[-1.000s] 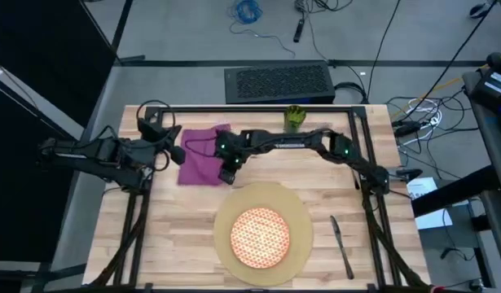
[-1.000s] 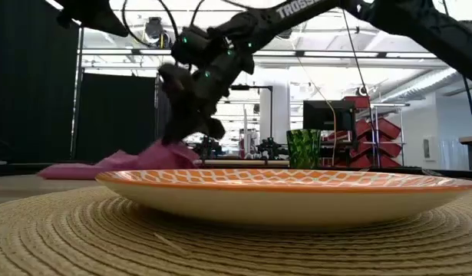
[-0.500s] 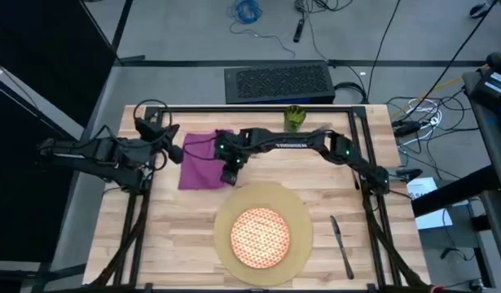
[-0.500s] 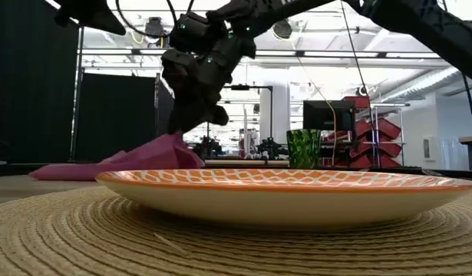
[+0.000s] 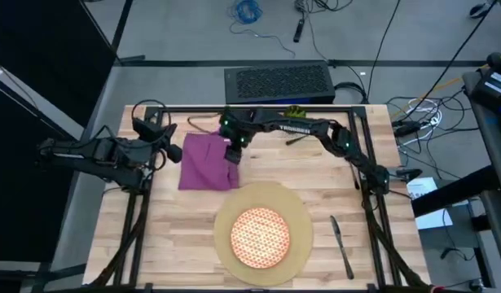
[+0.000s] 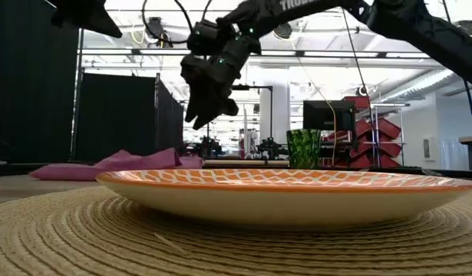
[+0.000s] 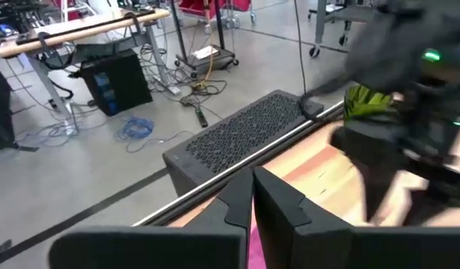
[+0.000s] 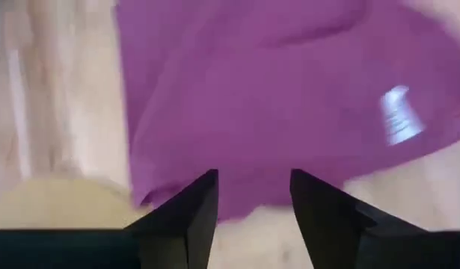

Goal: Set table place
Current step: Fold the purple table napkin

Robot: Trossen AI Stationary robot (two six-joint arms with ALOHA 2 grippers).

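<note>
Napkin (image 5: 206,161) is now released and lies flat on the desk (image 5: 185,236), just left of the mat (image 5: 263,233). Right gripper (image 6: 207,115) is raised clear of it, fingers parted and empty. Left gripper (image 7: 252,196) is closed, idle at the napkin's left. Napkin placement is judged done; knife (image 5: 341,246) lies right of the mat.

The right hand (image 6: 207,115) hangs open above the purple napkin (image 6: 120,163), behind the orange-rimmed plate (image 6: 289,193).

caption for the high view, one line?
Right gripper open above the purple napkin; plate on mat.
</note>
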